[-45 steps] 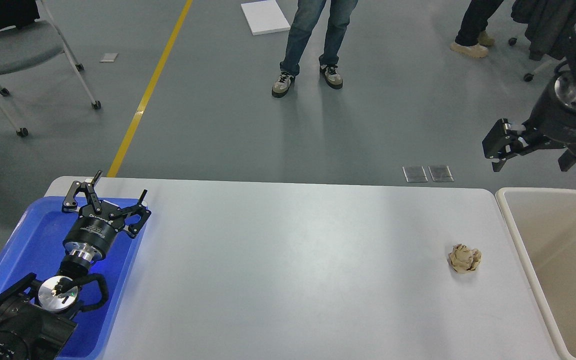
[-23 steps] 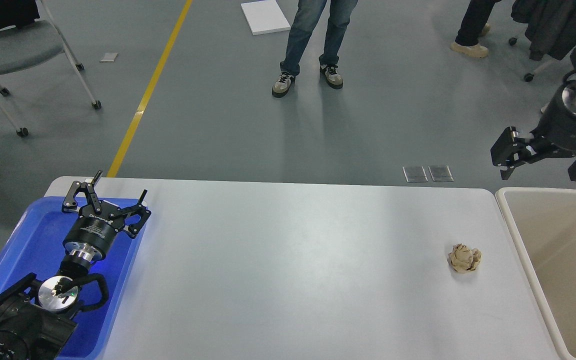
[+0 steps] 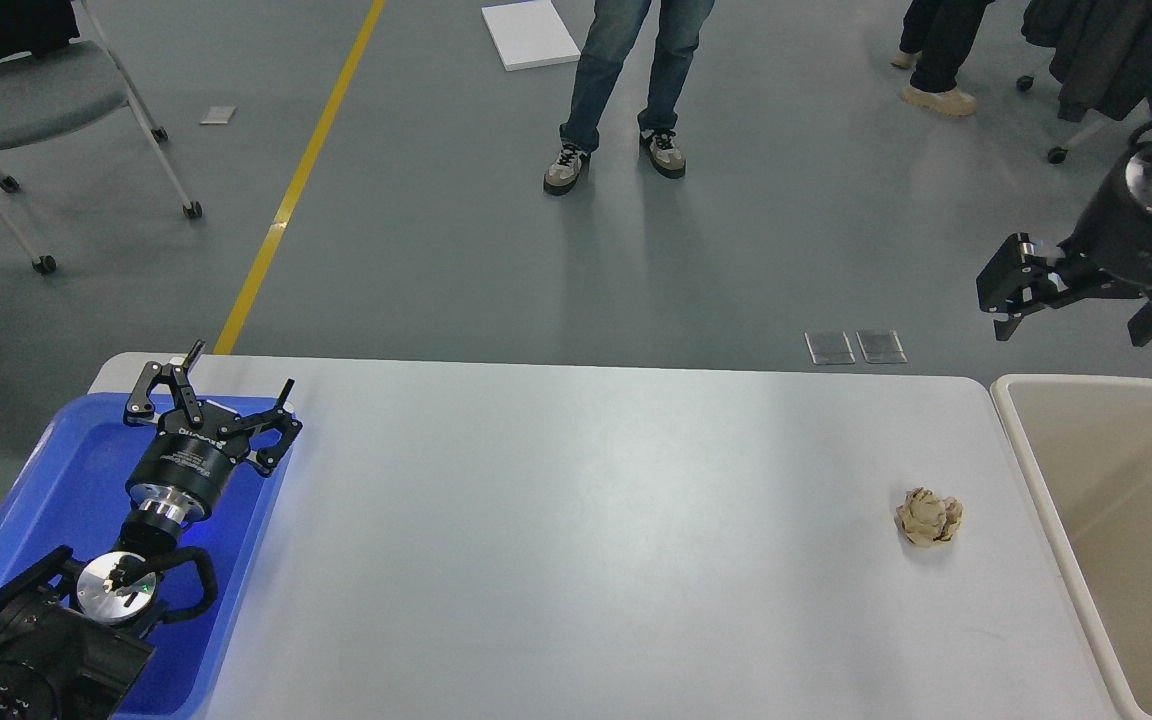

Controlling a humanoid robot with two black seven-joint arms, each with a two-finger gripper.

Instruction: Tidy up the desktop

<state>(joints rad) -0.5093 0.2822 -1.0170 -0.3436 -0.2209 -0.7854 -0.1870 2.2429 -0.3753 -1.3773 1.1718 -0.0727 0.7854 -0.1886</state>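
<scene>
Desktop (image 3: 576,540) fills the lower half of the head view, a smooth white-grey slab, and the one loose item on it is a crumpled paper ball (image 3: 929,517) lying toward three o'clock from the table's centre, near the right edge. It looks light, soft and springy, likely to skid on the slick top if nudged, so the fair hold is a pinch across its widest part from straight above. Just beside the table at three o'clock sits the beige bin (image 3: 1036,470), probably its destination. At nine o'clock the blue tray (image 3: 46,470) holds the left gripper (image 3: 211,400), its fingers spread wide and grasping nothing. The right gripper (image 3: 1066,300) hangs high at about one o'clock from the ball, well apart from it; it seems open and empty, though only one finger shows clearly.
</scene>
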